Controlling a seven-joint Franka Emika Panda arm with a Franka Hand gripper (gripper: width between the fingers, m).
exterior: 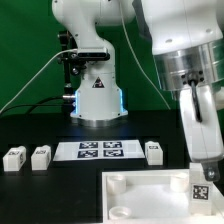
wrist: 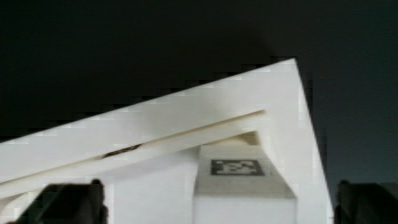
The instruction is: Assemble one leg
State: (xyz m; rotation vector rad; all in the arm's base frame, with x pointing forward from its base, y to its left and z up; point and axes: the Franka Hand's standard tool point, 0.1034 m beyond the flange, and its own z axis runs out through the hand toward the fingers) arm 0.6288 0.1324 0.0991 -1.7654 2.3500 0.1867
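Observation:
My gripper (exterior: 202, 172) hangs at the exterior view's right, over the near right corner of the big white tray-like piece (exterior: 140, 190). It is open at a leg (exterior: 200, 189), a small white block whose tag faces the camera, at that corner. In the wrist view the leg (wrist: 237, 167) is in the gap between my two dark fingers (wrist: 71, 200), with my gripper (wrist: 217, 203) around it and the tray-like piece's corner (wrist: 214, 105) behind. I cannot tell whether the leg touches the piece.
Two loose legs (exterior: 14, 158) (exterior: 41, 156) stand at the exterior view's left. A third leg (exterior: 153, 151) stands right of the marker board (exterior: 102, 150). The arm's base (exterior: 97, 95) rises behind the board.

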